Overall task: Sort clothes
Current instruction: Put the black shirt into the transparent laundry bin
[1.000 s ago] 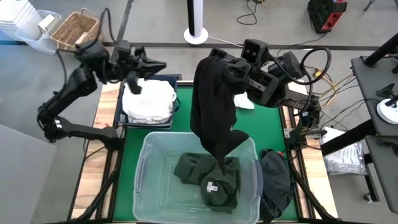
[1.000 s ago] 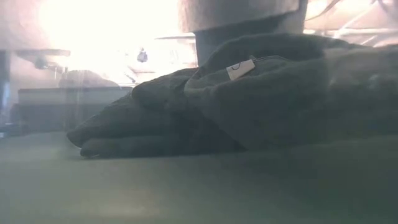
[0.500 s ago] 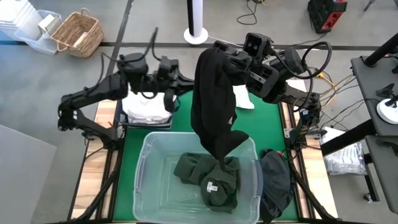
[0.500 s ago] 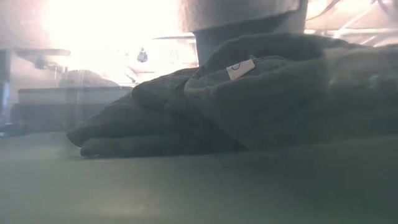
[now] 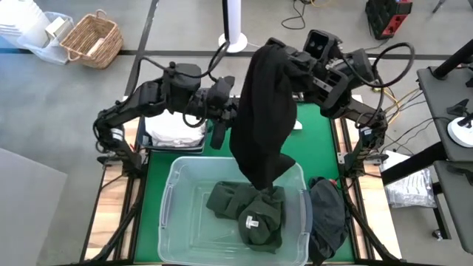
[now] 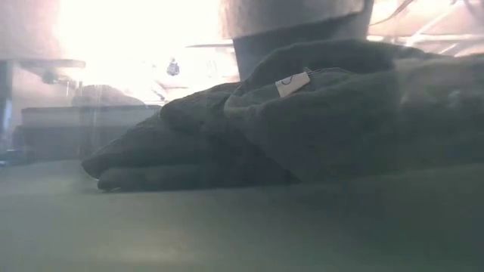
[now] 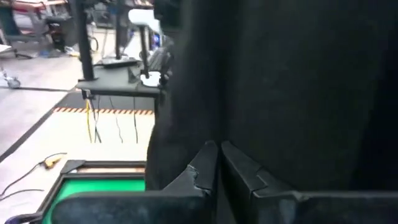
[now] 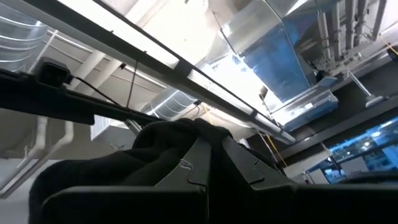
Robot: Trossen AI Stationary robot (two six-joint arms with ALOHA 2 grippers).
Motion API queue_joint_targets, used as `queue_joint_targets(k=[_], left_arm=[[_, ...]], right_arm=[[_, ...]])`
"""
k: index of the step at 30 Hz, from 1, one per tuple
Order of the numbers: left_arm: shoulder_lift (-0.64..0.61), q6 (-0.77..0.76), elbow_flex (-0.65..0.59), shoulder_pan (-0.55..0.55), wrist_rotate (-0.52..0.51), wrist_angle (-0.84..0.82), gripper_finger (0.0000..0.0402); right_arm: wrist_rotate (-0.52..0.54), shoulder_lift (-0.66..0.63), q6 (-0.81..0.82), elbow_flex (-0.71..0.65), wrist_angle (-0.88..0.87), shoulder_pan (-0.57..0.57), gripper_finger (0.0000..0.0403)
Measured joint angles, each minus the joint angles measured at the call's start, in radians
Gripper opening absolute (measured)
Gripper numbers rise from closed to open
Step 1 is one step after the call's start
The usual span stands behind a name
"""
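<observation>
A black garment (image 5: 262, 118) hangs from my right gripper (image 5: 279, 58), which is raised over the table's far side and shut on the garment's top. Its lower end (image 5: 264, 185) hangs free over the clear tub (image 5: 171, 193), above dark green clothes (image 5: 251, 210); one of these bears a white tag (image 6: 291, 83). My left gripper (image 5: 229, 111) is shut and level at the hanging garment's left edge, with the black cloth (image 7: 286, 87) filling its wrist view. White clothes (image 5: 174, 129) lie piled in the navy bin (image 5: 142, 131). My right gripper pinches a bunched fold at the black garment's top (image 8: 180, 134) between its two fingers, which slant upward. The garment hangs long and slack below, its lower end hanging above the green clothes in the tub. My left gripper's shut fingertips (image 7: 208, 155) stand right at the cloth; whether they touch it, I cannot tell.
Another dark garment (image 5: 329, 210) lies on the table's right side beside the tub. A green mat (image 5: 314, 137) covers the table. A wicker basket (image 5: 90, 35) and a white stand (image 5: 233, 37) are on the floor beyond the far edge.
My left gripper has swung from over the white pile toward the table's right, up to the hanging black garment, rolling a little and staying shut. My right gripper has carried the garment's top slightly toward the far right; the lower end has stayed above the tub.
</observation>
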Motion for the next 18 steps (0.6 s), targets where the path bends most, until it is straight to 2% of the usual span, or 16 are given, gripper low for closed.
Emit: queue_joint_targets(k=[3,10,18], left_arm=[[0.051,0.022,0.115,-0.027,0.003,-0.089,0.0000],[0.007,0.022,0.031,-0.058,0.036,-0.057,0.0000],[0.006,0.024,0.033,-0.109,0.257,-0.058,0.0000]], right_arm=[[0.000,-0.012,-0.020,0.000,-0.001,0.000,0.0012],[-0.001,-0.039,-0.077,0.000,-0.040,0.000,0.0012],[0.000,-0.048,-0.106,0.000,-0.056,-0.024,0.0012]])
